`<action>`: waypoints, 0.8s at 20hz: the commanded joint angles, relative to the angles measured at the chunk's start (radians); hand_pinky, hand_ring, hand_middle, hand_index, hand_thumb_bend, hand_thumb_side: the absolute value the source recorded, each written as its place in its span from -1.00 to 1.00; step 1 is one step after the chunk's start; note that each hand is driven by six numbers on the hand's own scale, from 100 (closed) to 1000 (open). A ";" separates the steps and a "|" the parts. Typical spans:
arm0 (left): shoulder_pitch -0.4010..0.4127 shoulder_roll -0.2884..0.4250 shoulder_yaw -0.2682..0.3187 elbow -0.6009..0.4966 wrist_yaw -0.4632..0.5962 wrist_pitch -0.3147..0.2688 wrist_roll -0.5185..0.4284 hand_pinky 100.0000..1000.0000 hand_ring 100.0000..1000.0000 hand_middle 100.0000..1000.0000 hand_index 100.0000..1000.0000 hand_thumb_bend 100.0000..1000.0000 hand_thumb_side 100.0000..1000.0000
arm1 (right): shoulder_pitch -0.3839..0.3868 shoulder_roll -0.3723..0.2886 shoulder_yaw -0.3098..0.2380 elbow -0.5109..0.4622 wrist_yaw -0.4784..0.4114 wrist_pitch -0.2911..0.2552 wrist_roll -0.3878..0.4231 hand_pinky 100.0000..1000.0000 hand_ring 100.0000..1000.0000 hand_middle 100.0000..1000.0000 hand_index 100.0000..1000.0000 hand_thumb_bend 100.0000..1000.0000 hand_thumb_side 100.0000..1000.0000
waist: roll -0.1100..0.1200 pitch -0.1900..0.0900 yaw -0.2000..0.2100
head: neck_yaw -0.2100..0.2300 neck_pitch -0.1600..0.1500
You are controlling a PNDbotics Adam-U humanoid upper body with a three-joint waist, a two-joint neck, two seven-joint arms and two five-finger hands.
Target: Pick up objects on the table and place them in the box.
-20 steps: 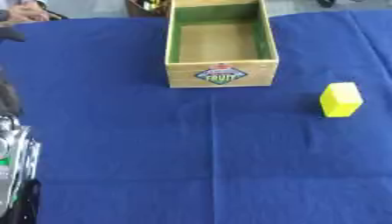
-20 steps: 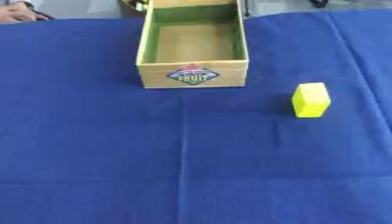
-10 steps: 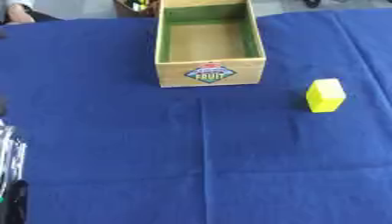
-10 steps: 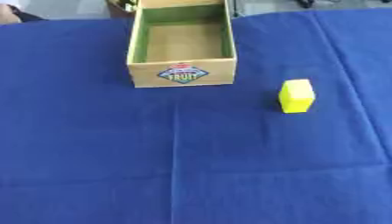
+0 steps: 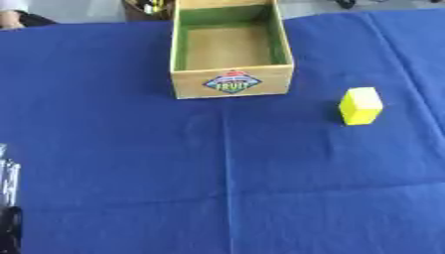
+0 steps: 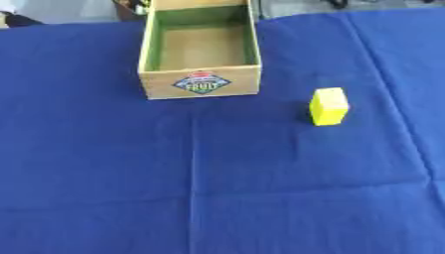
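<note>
Silver and black metal at the left eye view's lower left edge is all you have of your left robot hand [image 5: 7, 198]; whether it is released or clenched cannot be told. The right eye view shows no hand at all. Well away, up and to its right, the yellow block [image 5: 360, 105] stands upright on the blue surface [image 5: 217, 188], just right of the empty wooden box [image 5: 229, 49]. Approach carelessly and you may topple the block.
</note>
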 commanded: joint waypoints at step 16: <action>-0.005 0.024 -0.020 -0.018 0.012 0.004 -0.022 -0.30 0.03 0.00 0.35 -0.87 1.00 | -0.198 -0.103 0.172 0.234 0.252 -0.165 0.396 0.71 0.83 0.77 1.00 0.73 0.36 | -0.017 -0.018 0.018 | -0.033 -0.018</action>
